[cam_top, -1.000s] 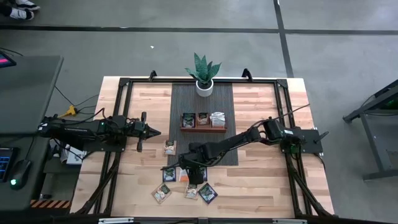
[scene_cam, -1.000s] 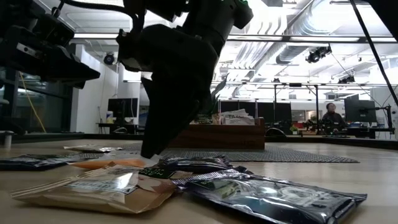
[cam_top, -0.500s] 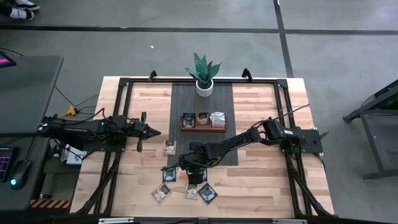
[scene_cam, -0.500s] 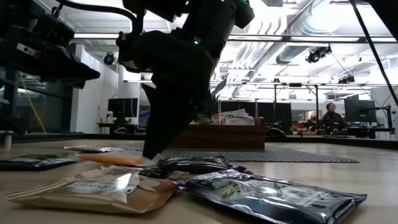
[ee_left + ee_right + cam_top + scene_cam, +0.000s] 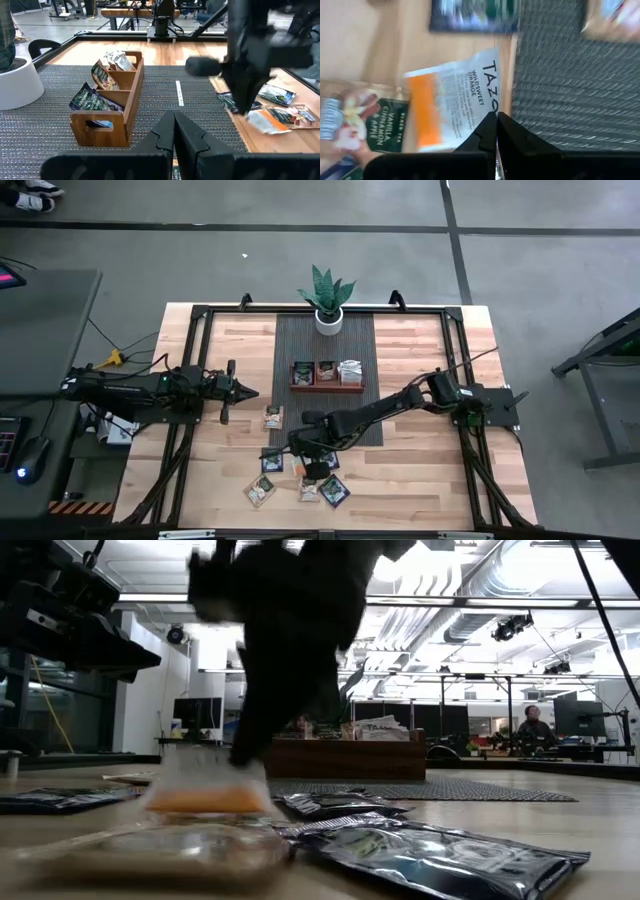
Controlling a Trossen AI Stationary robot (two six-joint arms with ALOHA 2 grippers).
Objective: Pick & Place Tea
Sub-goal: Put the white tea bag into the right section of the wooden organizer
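From above, the right gripper (image 5: 300, 461) reaches across the dark mat (image 5: 325, 340) to just past its near end, over a loose cluster of tea packets (image 5: 300, 478) on the bare wood. The wooden tray (image 5: 327, 374) sits on the mat, with the potted plant (image 5: 327, 298) behind it. One more packet (image 5: 273, 417) lies alone beside the mat. The left gripper (image 5: 245, 392) waits at the table's left side, well apart from the cluster.

At table height, the right gripper stands dark and blurred over an orange-and-white packet (image 5: 205, 797), pinching its top edge, the packet raised just off the wood. A dark foil packet (image 5: 430, 858) and a smaller dark packet (image 5: 335, 804) lie in front and beside it. A person (image 5: 533, 726) sits far off in the room.

The left wrist view shows the left arm's fingers (image 5: 192, 142) pressed together with nothing between them, the tray holding packets in its compartments, and the plant's white pot (image 5: 17, 82).

The right wrist view shows that arm's fingers (image 5: 512, 140) clamped tight on the orange-and-white packet's edge, half over the wood and half at the mat's border, with a green packet (image 5: 387, 132) beside it.
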